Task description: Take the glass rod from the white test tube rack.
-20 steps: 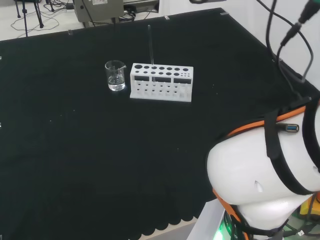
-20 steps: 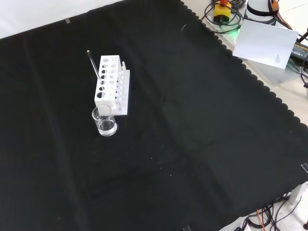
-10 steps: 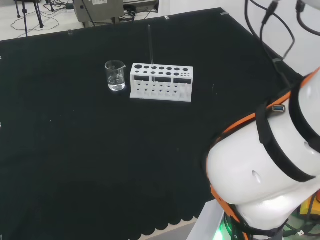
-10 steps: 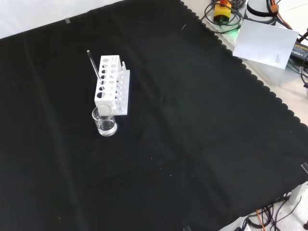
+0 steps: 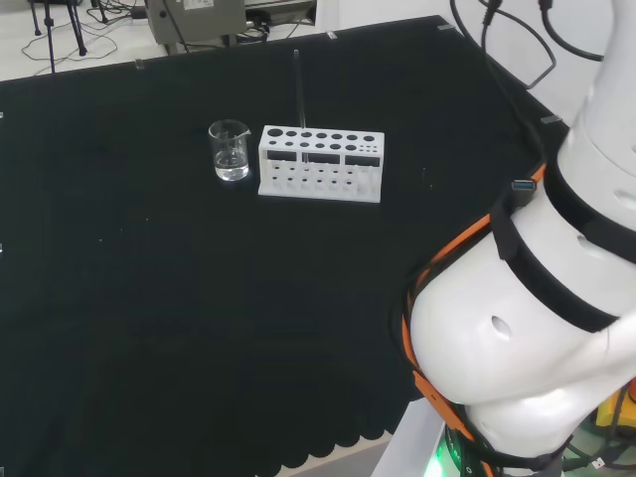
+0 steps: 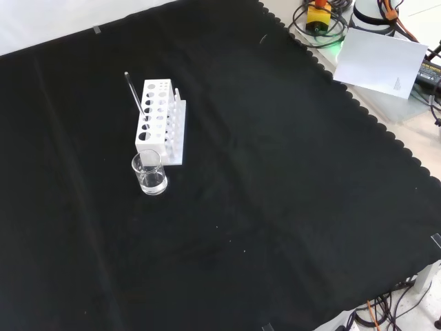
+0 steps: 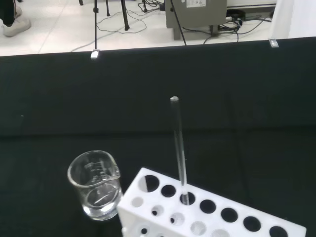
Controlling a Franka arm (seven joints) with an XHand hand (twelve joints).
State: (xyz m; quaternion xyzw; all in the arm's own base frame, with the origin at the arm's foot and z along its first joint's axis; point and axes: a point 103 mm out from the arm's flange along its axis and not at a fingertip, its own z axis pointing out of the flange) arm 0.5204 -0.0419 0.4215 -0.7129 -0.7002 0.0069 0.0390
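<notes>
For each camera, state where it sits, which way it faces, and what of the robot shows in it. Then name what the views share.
Head view: behind and above the arm's base, looking over the bench; the arm's white links stand at the right.
Front view: in front of the arm, looking down on the black cloth.
Wrist view: at the wrist, facing the rack closely.
Shared: the white test tube rack, the glass rod standing in it, and the beaker beside it.

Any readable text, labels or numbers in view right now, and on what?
Grey box behind the bench: white label, print too small to read.
Beaker: faint scale marks, unreadable.
White sheet: small mark, unreadable.
Test tube rack: no print seen.
</notes>
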